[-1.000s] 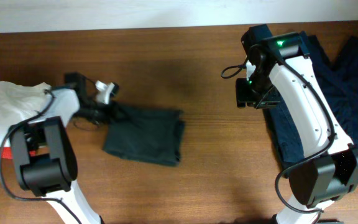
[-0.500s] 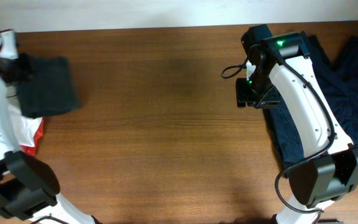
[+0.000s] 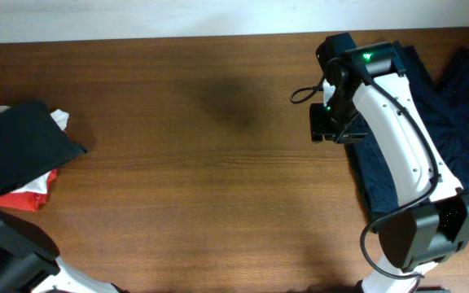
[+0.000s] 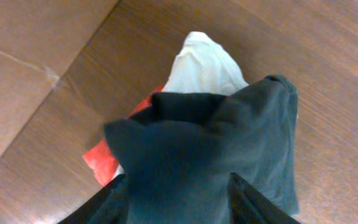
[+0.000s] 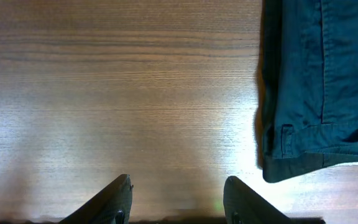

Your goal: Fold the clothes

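Folded black T-shirt (image 3: 19, 145) lies atop the white and red pieces (image 3: 37, 189) at the table's (image 3: 218, 203) left edge, left gripper (image 4: 178, 182) jaws spread over it; right gripper (image 5: 178, 183) jaws spread above wood beside the navy garment (image 5: 316, 81).

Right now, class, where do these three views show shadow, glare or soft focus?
Overhead: even light, one soft shadow on the table. Left wrist: the black T-shirt, close to the lens, looks soft. Right wrist: pale glare washes out the wood near the right gripper; the navy garment is sharp.
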Available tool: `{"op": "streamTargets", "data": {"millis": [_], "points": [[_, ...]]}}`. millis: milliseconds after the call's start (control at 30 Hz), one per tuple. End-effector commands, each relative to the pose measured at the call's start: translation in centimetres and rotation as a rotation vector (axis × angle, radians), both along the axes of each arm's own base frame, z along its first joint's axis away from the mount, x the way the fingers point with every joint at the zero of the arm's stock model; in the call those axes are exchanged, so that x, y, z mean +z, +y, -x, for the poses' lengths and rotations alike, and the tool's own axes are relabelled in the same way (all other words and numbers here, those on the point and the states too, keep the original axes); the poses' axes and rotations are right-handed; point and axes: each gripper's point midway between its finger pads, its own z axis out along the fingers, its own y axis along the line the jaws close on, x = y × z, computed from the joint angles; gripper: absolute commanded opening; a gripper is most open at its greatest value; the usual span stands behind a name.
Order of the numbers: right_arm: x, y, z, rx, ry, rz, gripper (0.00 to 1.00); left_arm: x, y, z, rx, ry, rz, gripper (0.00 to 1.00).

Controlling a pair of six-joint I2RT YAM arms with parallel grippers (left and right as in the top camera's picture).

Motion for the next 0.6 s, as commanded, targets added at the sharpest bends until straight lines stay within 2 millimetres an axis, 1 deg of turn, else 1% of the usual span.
{"op": "streamTargets", "data": {"millis": [0,100,167,233,333,367,400,433,500,567], "points": [[0.2,-0.4,-0.1,-0.002,-0.009,0.019,0.51,1.2,1.6,1.3,0.070,-0.029,-0.014,0.65],[0.2,-0.4,-0.1,-0.003,-0.009,0.019,0.51,1.2,2.6,2.2,0.116,-0.038,-0.005,0.76],[0.2,-0.5,-0.1,-0.003,-0.009,0.022,0.51,1.2,2.7,2.3,0.139,-0.049,0.008,0.79],[0.2,-0.5,-0.1,-0.003,-0.010,0.022,0.52,1.3,2.1,1.8,0.112,-0.074,0.038,0.79],[0.2,-0.4,-0.3,-0.003,-0.017,0.020,0.51,1.5,-0.6,-0.5,0.008,-0.146,0.128,0.79],[0.2,-0.4,-0.5,-0.004,-0.025,0.018,0.53,1.6,-1.8,-1.4,-0.029,-0.161,0.151,0.79],[0.2,-0.3,-0.7,-0.003,-0.034,0.013,0.57,1.6,-2.5,-2.0,-0.051,-0.166,0.159,0.79],[0.2,-0.2,-0.9,-0.004,-0.043,0.006,0.61,1.7,-4.0,-3.0,-0.093,-0.167,0.167,0.79],[0.3,0.6,-1.3,-0.003,-0.056,-0.039,0.74,1.6,-8.0,-5.3,-0.215,-0.146,0.162,0.80],[0.3,1.1,-1.8,-0.009,-0.066,-0.089,0.94,1.4,-13.1,-7.5,-0.332,-0.127,0.173,0.81]]}}
